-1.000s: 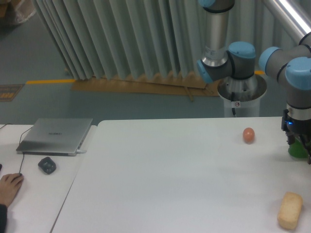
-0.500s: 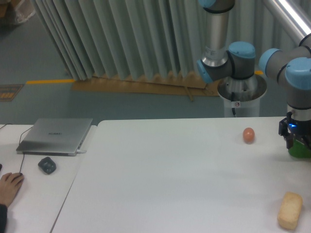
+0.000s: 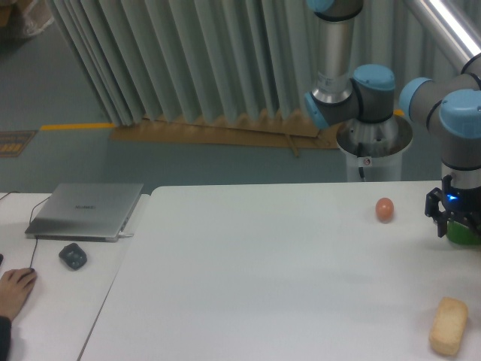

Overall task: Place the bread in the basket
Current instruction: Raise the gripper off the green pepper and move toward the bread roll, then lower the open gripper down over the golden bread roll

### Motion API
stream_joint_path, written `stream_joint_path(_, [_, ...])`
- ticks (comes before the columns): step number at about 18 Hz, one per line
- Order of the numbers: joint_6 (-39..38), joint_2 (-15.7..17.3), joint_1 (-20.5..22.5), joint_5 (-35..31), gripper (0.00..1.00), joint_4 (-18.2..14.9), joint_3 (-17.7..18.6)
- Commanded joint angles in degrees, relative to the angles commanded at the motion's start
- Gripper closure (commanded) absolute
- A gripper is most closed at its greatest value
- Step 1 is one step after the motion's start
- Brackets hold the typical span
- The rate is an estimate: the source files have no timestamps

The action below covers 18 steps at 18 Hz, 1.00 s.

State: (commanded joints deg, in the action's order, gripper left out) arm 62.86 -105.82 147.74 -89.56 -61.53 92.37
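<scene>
- Reaching the bread (image 3: 448,326), which lies untouched near the table's (image 3: 248,278) front right corner, is the step in hand.
- The gripper (image 3: 456,228) hangs by the right edge against a green object (image 3: 464,234); its fingers are spread.
- Open wide, straddle the bun's narrow width, descend squarely.
- No basket shows.

Curtain (image 3: 188,60): pale grey-green, pleated, hanging across the back; floor (image 3: 45,150): grey-green, with a yellow stripe (image 3: 75,126) at left; brown cardboard strip (image 3: 225,134) along the curtain's foot; white table (image 3: 263,278) in front; second white table (image 3: 45,301) just beside it at left; metal beam (image 3: 443,22), upper right, catching light.
</scene>
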Motion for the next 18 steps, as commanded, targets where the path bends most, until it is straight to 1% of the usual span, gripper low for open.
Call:
stream_joint_path(2, [-3.18,-1.31,-0.09,-0.09,0.00,1.75,0.00])
stream_joint_path(5, [-6.95,-2.29,-0.26,-0.09,0.00,2.55,0.00])
stream_joint_path(7, [-10.12,-2.81,-0.26,0.17,0.00,3.78,-0.09])
stream_joint_path(9, [-13.98,-4.21,-1.13,0.44,0.00,5.71,-0.88])
stream_joint_path(10, [-15.48,-4.74,-1.58,0.44,0.00,6.15,-1.32])
stream_joint_path(15, [-17.78,-7.47,-3.42,0.27,0.00,6.51,-3.69])
stream_joint_path(18, [-17.43,-9.40,-4.74,-2.19,0.00,6.51,-4.13])
